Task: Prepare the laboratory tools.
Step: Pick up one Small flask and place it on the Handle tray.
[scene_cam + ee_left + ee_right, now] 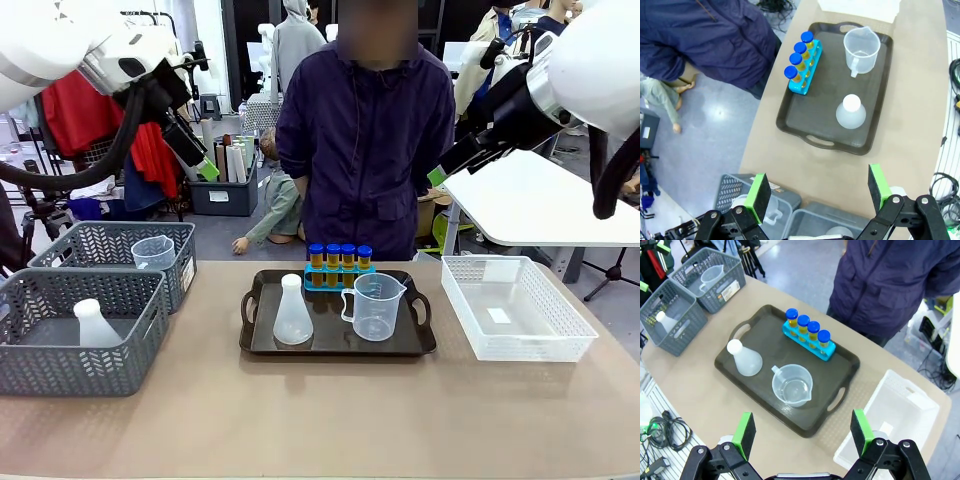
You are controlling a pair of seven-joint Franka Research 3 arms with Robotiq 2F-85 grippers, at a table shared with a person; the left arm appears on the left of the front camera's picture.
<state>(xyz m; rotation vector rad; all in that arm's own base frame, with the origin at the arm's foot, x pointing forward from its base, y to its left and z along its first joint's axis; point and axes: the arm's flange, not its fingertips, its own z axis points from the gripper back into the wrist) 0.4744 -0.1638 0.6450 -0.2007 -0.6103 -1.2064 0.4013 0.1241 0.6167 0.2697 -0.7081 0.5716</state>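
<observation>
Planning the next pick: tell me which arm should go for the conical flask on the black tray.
Left, probably. The conical flask stands on the tray's left half, nearer the side the left arm enters from; the beaker sits between it and the right arm. Both the left gripper and right gripper hang open, high above the table.

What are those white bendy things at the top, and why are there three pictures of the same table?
Those are two robot arms. Each ends in a gripper with two fingers tipped with green pads. One picture looks across the table at a person; the other two come from cameras on the wrists, looking down. The left gripper and the right gripper are both open, high above the table, holding nothing. On the black tray sit a blue rack with four blue-capped tubes of yellow liquid, a clear beaker and a white flask. Two grey baskets on one side hold another beaker and flask; a white basket sits on the other.
</observation>
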